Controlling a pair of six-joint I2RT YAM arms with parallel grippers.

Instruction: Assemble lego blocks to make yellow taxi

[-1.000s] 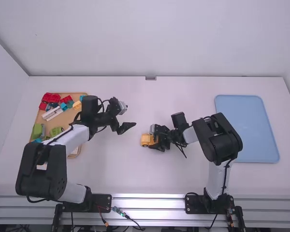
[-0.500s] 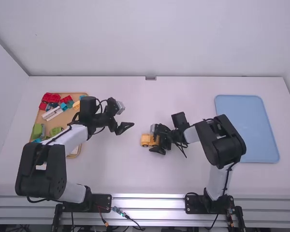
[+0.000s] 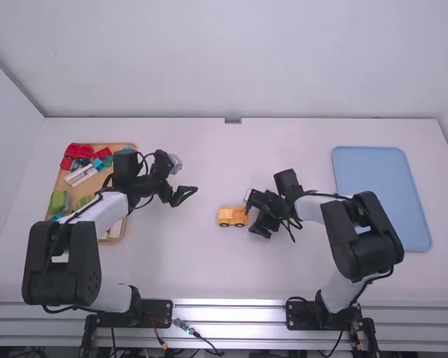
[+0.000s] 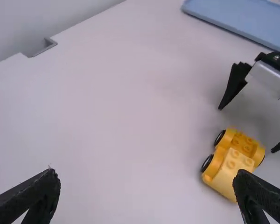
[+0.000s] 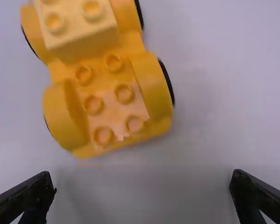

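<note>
There are one yellow car [image 3: 232, 216], two trays [image 3: 381, 179], two arms [image 3: 62, 276] and two pincers [image 3: 186, 197].

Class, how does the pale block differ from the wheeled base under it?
The pale block is lighter; the wheeled base is a deeper, orange yellow. The block is a smaller, plain box; the base is longer, with black wheels. Both have round studs on top.

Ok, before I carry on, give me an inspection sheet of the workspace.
Surface: white table, no damage seen
Job's things: yellow car upright on wheels, pale yellow block on one end
Clutter: colored blocks in brown tray; blue tray at right
Grippers: left tool open; right tool open beside car
Cables: black along both arms; wires by left base
Surroundings: pale walls
</note>
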